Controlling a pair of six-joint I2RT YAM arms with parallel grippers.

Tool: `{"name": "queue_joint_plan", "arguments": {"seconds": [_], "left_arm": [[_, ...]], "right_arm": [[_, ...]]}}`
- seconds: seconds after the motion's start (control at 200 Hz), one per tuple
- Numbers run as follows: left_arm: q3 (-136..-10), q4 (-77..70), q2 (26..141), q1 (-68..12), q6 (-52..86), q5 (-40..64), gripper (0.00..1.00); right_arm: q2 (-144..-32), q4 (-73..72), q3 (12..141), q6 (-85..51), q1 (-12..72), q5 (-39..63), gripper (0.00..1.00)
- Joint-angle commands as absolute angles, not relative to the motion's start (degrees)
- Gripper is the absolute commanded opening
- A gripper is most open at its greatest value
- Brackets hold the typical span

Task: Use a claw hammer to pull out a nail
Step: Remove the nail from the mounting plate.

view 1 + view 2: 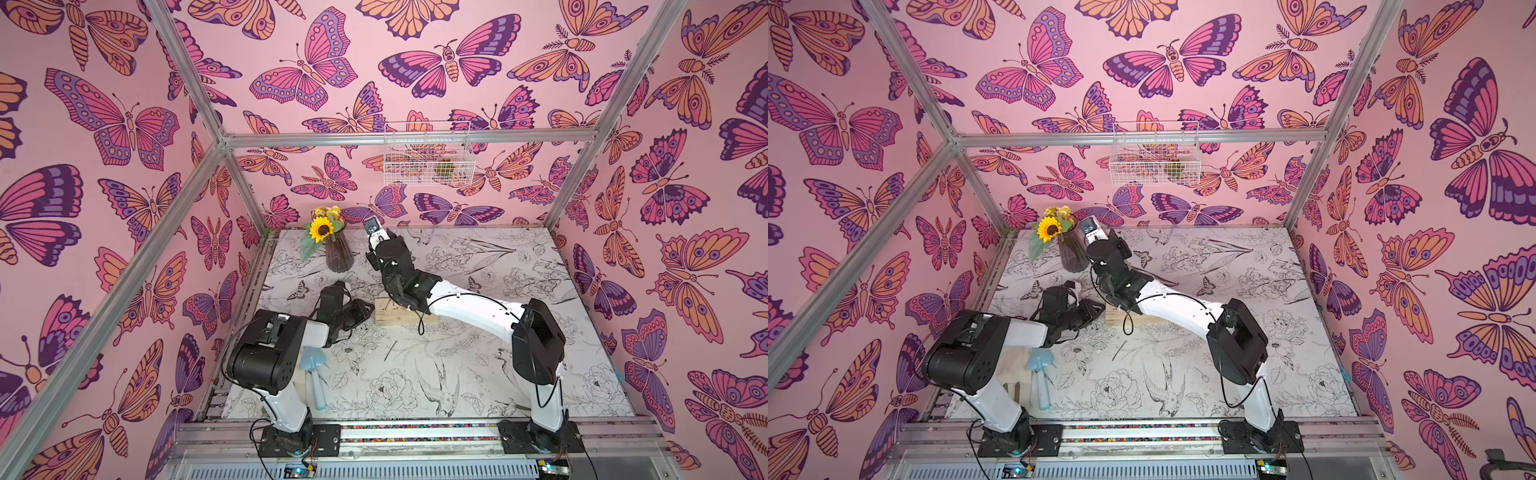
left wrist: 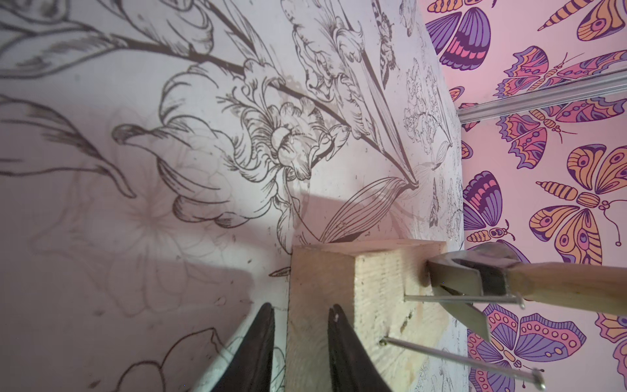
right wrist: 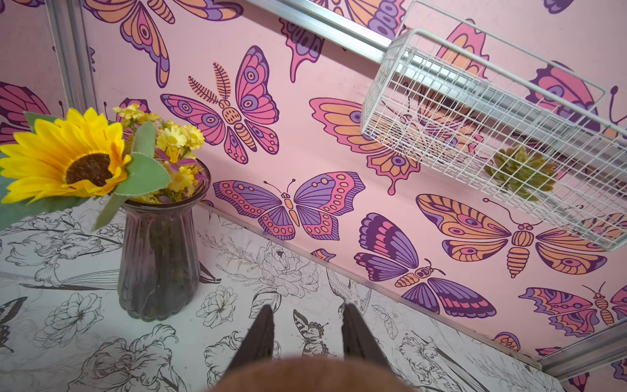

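Observation:
A pale wood block (image 2: 339, 288) lies on the flower-print table (image 2: 135, 203), also seen in a top view (image 1: 395, 318). Two nails stick out of its face. The claw hammer (image 2: 475, 271), with a steel head and a wooden handle (image 2: 570, 286), has its forked claw round one nail (image 2: 461, 298). The second nail (image 2: 458, 356) stands free. My left gripper (image 2: 301, 305) is open, straddling the block's end edge, with a strip of table showing beside one finger. My right gripper (image 3: 308, 307) is shut on the hammer's handle (image 3: 305, 375), a brown blur low between its fingers.
A dark glass vase (image 1: 338, 253) with a sunflower stands at the back, left of my right wrist. A white wire basket (image 1: 428, 158) hangs on the back wall. A pale-blue plastic trowel (image 1: 316, 378) lies by my left arm's base.

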State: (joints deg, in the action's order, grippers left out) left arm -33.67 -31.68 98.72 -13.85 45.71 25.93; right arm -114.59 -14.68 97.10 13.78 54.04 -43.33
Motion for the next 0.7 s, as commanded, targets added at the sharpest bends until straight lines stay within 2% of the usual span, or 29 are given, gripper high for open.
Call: {"name": "queue_joint_plan", "arguments": {"seconds": [0.0,0.305,0.691], "left_arm": [[-35.0,-32.8,99.8,-14.2,45.4,27.9,0.32],[-35.5,-32.8,100.1,-14.1,45.4,28.3,0.32],[-35.2,-32.4,99.1,-14.7,44.8,28.5,0.35]], "right_arm": [[-113.6,-20.4,102.0,16.4,54.7,-45.8,0.00],[-113.1,-20.1,101.7,15.4,54.9,-43.7,0.00],[-110.3,-21.2,97.9,7.4,54.3,-47.5,0.00]]}}
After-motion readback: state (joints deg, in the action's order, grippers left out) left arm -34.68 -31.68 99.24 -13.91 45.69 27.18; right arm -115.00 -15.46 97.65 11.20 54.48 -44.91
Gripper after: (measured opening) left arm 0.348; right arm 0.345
